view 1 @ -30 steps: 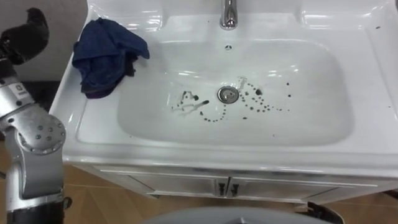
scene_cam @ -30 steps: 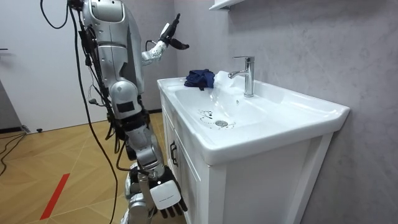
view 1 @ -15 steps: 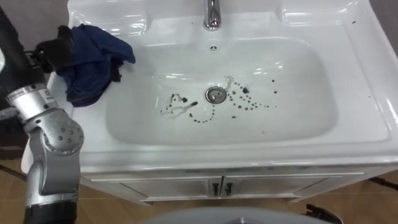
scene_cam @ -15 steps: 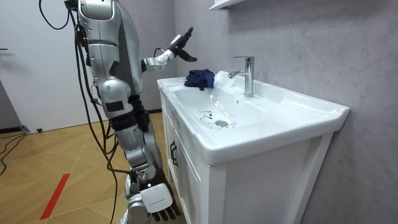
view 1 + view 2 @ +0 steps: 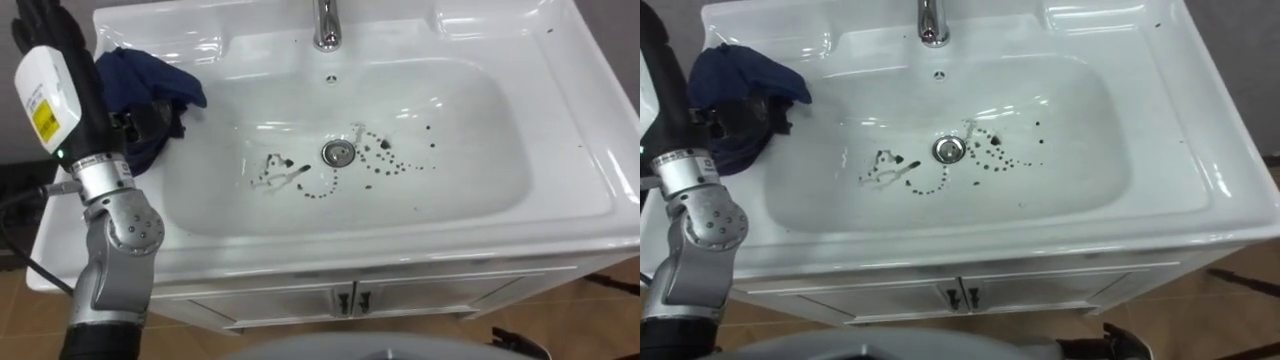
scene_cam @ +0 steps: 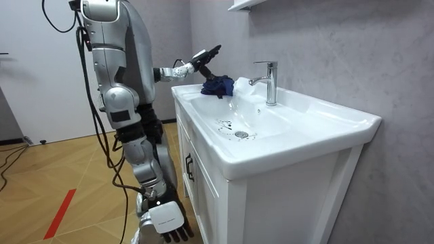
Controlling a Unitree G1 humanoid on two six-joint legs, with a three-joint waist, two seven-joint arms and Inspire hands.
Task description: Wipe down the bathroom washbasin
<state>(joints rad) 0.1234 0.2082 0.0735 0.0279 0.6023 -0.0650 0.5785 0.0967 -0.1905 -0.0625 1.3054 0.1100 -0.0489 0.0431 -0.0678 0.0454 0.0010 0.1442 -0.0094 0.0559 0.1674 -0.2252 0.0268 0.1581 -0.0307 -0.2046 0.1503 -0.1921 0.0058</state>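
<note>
Fingers (image 5: 138, 120) at the blue cloth (image 5: 160, 80)

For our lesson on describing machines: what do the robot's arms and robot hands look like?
The left arm is silver-grey metal in rounded segments, its round joint studded with small screws. The left robot hand is black, with a white tag carrying a yellow label on its back. The right robot hand has a white back and dark fingers.
</note>
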